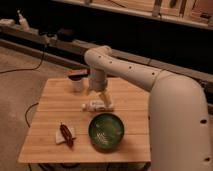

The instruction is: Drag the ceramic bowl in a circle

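The ceramic bowl is round, glossy dark green with pale streaks inside. It stands near the front edge of the wooden table, right of the middle. My gripper hangs from the white arm above the middle of the table, just behind the bowl and apart from it, over a small pale packet.
A small white cup with a dark lid stands at the table's back left. A dark red item on a white wrapper lies at the front left. My big white arm fills the right side. Cables run over the floor at left.
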Controlling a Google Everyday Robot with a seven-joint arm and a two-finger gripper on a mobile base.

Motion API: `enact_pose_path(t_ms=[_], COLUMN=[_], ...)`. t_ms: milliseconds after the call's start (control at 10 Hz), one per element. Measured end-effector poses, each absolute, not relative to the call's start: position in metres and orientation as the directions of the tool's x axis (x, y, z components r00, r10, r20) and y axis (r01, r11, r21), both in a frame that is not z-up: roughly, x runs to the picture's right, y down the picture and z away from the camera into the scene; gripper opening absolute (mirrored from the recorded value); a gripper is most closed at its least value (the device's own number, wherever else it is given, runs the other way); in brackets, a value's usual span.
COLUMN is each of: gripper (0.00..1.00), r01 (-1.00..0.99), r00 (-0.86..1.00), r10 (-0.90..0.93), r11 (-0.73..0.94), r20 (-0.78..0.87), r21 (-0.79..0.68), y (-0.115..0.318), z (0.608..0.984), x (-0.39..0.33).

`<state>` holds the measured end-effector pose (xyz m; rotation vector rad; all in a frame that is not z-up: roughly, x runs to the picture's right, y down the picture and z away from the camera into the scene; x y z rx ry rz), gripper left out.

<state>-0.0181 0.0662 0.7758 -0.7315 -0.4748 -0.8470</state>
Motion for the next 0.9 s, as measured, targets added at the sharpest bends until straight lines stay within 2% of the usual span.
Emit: enact_pose_path(t_ms=[400, 900], gripper=[0.8, 0.8], r01=[0.94, 0.966], r00=[0.291, 0.158], r10=[-0.688, -0.716], r11=[0.334, 0.256], r20=[0.665, 0.68], r21=[-0.065, 0.046], y=[0.081, 0.091], z=[0.736, 0.738], x=[0.01, 0.001])
